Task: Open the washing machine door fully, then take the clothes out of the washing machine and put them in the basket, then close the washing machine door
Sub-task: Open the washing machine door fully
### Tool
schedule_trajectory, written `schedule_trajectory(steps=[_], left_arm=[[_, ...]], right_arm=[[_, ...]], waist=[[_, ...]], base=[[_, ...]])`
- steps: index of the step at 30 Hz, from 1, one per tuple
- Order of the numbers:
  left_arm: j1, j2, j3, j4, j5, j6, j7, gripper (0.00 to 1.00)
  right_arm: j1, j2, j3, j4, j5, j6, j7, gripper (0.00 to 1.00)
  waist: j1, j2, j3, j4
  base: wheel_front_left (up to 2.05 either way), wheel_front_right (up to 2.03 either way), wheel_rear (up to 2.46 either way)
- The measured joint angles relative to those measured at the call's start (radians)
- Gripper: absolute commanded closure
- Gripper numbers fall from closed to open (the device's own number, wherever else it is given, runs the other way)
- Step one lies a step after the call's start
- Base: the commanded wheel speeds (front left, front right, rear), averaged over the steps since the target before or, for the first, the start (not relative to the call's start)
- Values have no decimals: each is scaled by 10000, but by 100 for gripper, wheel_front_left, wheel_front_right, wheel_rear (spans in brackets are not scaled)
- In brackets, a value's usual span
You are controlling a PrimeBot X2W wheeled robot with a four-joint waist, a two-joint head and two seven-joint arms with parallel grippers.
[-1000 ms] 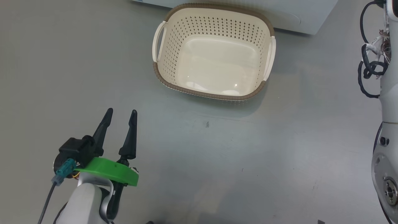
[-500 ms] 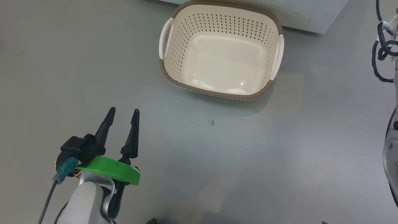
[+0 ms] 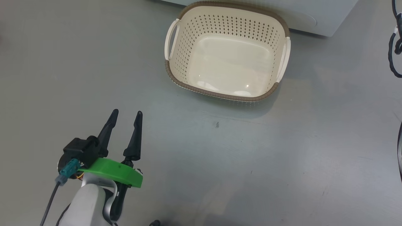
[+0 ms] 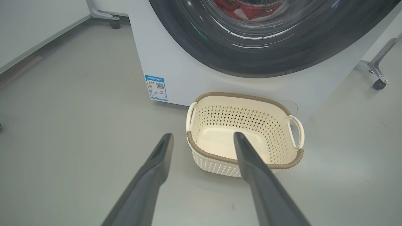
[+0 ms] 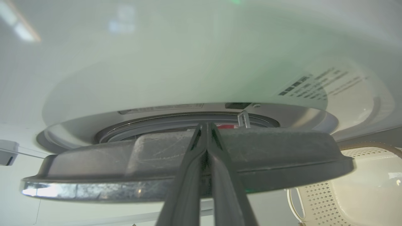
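Your right fingers (image 5: pixel 188 175), clenched on nothing, cross the ajar washing machine door (image 5: pixel 282 147), your left fingers (image 4: pixel 252 169) splay short of the empty basket (image 4: pixel 251 117), and the clothes (image 4: pixel 248 8) beyond them aren't out yet.

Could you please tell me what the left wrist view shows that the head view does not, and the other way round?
Left wrist view: the glossy black rim of the washing machine door, red clothes behind its glass, and a blue label on the white front. Head view: the green collar and pale forearm of the left gripper, plus dark cables at the right edge. Both: the empty basket on the grey floor before the washing machine, and the left gripper's open fingers.
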Motion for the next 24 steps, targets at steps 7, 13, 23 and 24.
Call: schedule_trajectory(steps=[7,13,23,24], left_arm=[[-5,-2,-8,2,0,0,0,0],[-18,-4,-4,8,0,0,0,0],[-37,-4,0,96,2,0,0,0],[-36,-4,2,105,2,0,0,0]], right_arm=[[-151,-86,-2,301,17,0,316,100],[-204,-107,15,476,17,0,489,100],[-39,-44,58,719,92,-75,662,100],[1,-29,58,729,94,-75,665,100]], waist=[[0,0,-44,-4],[0,0,-97,-36],[0,0,-372,-116],[0,0,-407,-126]], base=[[0,0,0],[0,0,0],[0,0,0],[0,0,0]])
